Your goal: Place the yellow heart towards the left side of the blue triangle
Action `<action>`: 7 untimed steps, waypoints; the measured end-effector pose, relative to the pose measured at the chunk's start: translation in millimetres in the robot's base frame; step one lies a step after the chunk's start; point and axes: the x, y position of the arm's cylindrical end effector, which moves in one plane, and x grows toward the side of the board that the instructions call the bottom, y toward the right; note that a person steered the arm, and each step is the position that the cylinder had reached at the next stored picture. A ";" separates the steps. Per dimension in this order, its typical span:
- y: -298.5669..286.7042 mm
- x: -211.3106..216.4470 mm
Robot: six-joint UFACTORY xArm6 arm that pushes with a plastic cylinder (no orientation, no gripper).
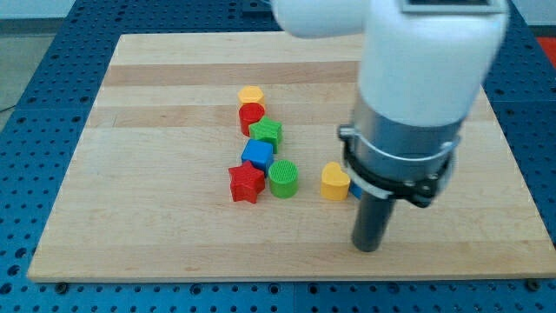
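The yellow heart lies on the wooden board, right of centre. A small bit of a blue block, probably the blue triangle, shows just to its right, mostly hidden behind my arm. My tip rests on the board below and to the right of the yellow heart, apart from it.
A cluster stands left of the heart: a yellow hexagon, a red cylinder, a green star, a blue cube, a red star and a green cylinder. The arm's white body hides the upper right.
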 end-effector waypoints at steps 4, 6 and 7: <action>-8.2 -45.7; 42.4 -37.5; 65.3 -49.3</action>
